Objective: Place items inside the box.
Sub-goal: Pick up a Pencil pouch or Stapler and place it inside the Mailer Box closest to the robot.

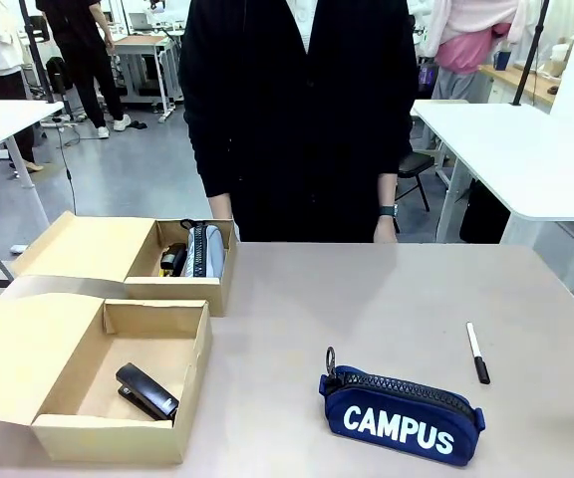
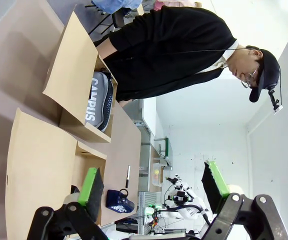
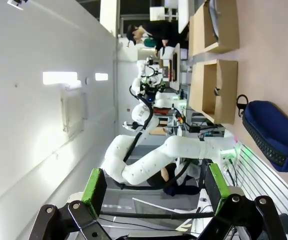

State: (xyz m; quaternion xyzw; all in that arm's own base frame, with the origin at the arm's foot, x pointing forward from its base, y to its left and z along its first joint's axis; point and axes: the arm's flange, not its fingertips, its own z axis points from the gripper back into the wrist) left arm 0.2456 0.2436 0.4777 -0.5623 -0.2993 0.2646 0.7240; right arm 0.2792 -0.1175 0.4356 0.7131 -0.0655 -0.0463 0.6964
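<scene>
Green-padded left hand (image 2: 153, 182) and right hand (image 3: 154, 184) both stand spread wide, gripping and touching nothing. Navy zip pencil case lettered "CAMPUS" (image 1: 402, 416) lies on the bench (image 1: 367, 299) right of the near open cardboard box (image 1: 108, 438), which holds a black stapler (image 1: 147, 390); a slim black marker pen (image 1: 477, 353) lies farther right of that box.

Front cam faces across bench (image 1: 367, 289) at person (image 1: 297, 119), mid-range. Wrist cams sit rolled sideways, farther back; all 3 share navy case (image 1: 402, 416), boxes (image 1: 108, 438).

Utility knife (image 1: 173, 259) half hidden behind box wall (image 1: 177, 292) — navy case (image 3: 274, 135) cut by edge.
</scene>
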